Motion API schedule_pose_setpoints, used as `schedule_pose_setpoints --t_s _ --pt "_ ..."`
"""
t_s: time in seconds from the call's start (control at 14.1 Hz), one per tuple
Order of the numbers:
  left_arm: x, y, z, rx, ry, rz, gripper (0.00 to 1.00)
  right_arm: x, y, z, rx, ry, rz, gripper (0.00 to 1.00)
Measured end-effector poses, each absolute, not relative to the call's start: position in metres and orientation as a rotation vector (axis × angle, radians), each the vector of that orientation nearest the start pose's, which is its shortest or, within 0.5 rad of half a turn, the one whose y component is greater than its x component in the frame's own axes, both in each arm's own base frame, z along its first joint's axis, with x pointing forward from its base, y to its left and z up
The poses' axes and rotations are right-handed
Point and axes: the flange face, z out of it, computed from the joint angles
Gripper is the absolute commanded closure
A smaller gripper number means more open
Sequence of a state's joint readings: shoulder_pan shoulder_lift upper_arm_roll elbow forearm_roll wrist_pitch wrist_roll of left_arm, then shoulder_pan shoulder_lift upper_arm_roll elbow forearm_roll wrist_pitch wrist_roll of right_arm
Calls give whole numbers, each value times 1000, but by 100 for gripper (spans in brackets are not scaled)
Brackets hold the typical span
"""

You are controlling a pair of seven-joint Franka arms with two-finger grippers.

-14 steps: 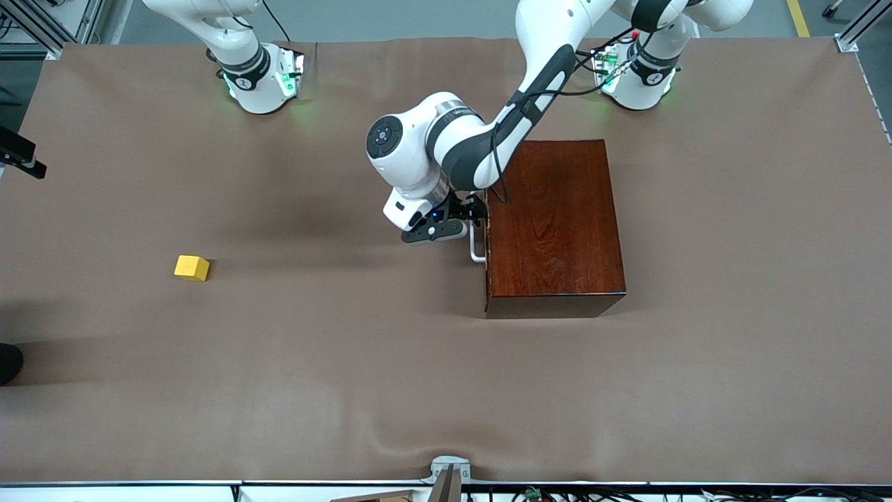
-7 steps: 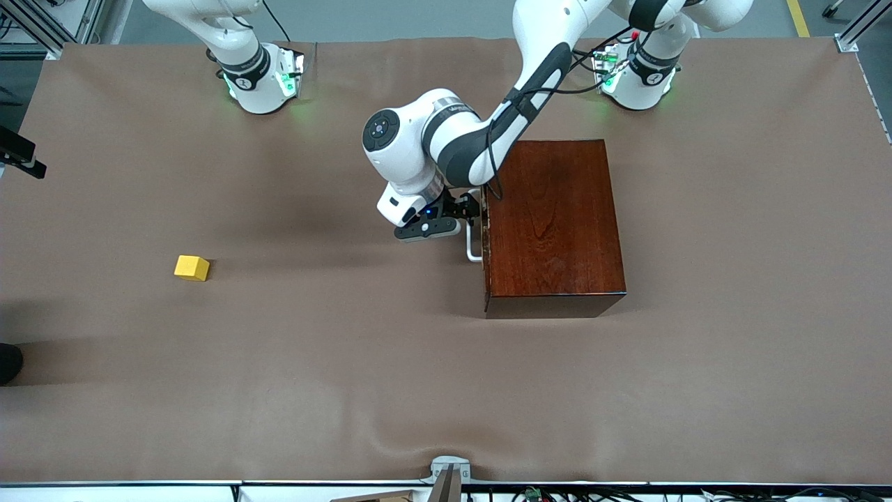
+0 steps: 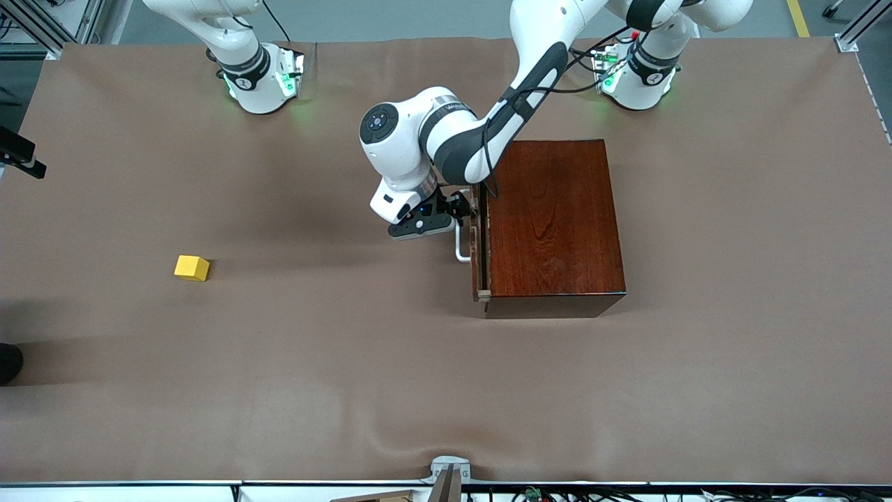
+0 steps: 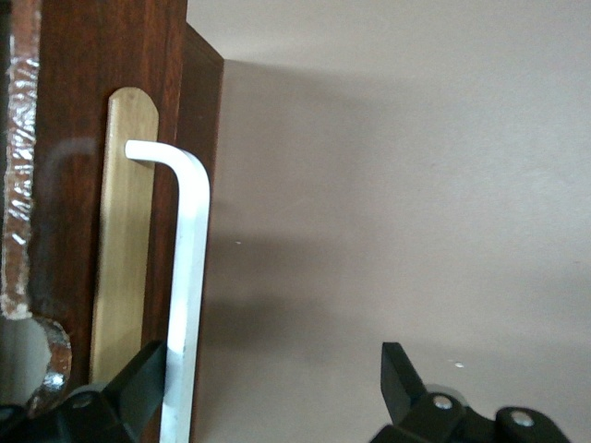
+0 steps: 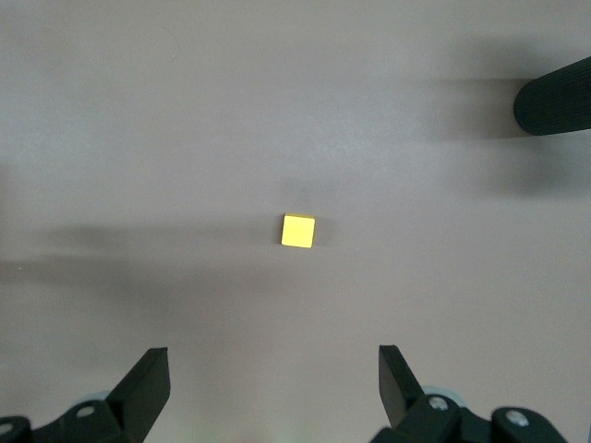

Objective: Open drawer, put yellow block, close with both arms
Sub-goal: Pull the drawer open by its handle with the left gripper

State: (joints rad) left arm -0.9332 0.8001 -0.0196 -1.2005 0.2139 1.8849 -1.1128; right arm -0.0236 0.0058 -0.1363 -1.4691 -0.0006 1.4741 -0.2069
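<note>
The mahogany box [image 3: 550, 223] stands mid-table near the left arm's base. Its drawer [image 3: 477, 258] sticks out a narrow gap toward the right arm's end. My left gripper [image 3: 453, 213] is open at the drawer's white handle [image 3: 460, 249]. In the left wrist view one finger [image 4: 138, 378] sits between the handle [image 4: 189, 277] and the drawer front, the other stands far off it. The yellow block [image 3: 191, 268] lies on the table toward the right arm's end. My right gripper [image 5: 272, 369] hangs open high over the yellow block [image 5: 297, 231], mostly out of the front view.
Brown cloth covers the table [image 3: 348, 390]. A black finger of my right gripper juts in at the edge toward the right arm's end. A dark rod-like object [image 5: 554, 97] shows in the right wrist view. A metal clamp [image 3: 449, 474] sits at the table edge nearest the front camera.
The drawer has slid out a little toward the right arm's end, the handle and my left gripper moving with it. The yellow block has not moved.
</note>
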Motion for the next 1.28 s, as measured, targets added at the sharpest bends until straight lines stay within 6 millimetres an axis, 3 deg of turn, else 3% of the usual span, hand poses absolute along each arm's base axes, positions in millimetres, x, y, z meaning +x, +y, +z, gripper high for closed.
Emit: schedule_pose_setpoints --t_s 1.28 --pt "443 -610 297 -3035 -200 -186 0 539 -94 660 -3142 -53 2 0"
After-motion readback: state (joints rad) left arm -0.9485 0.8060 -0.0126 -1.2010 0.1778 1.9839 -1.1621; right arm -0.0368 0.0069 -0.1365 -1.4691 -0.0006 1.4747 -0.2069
